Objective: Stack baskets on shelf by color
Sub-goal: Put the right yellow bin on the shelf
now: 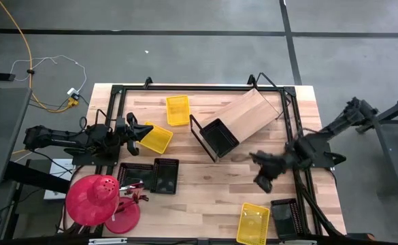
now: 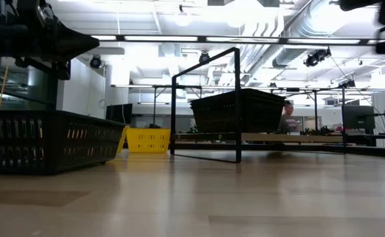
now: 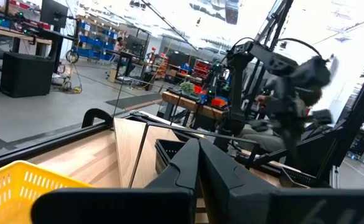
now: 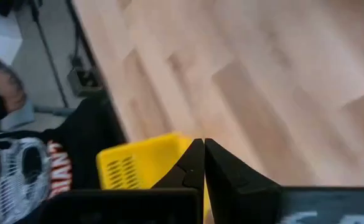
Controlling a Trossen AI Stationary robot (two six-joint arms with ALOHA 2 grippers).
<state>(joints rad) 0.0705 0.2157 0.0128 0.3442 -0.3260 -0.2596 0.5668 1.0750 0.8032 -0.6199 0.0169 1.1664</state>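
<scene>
The slanted wooden shelf (image 1: 250, 112) in its black frame lies at the table's middle, with one black basket (image 1: 219, 136) on its near end, also in the low view (image 2: 238, 110). My left gripper (image 1: 136, 131) is shut at the left side, well above the table, higher than a yellow basket (image 1: 156, 138) that rests there. My right gripper (image 1: 263, 178) is shut and hovers over bare wood right of centre, holding nothing. In the right wrist view the fingers (image 4: 194, 158) point toward another yellow basket (image 4: 141, 163) near the front edge.
A third yellow basket (image 1: 177, 109) lies by the far edge. Two black baskets (image 1: 151, 176) sit side by side at front left, another black basket (image 1: 285, 218) at front right. A red dome (image 1: 90, 199) stands at the front-left corner. A person (image 4: 7, 155) is beyond the table's edge.
</scene>
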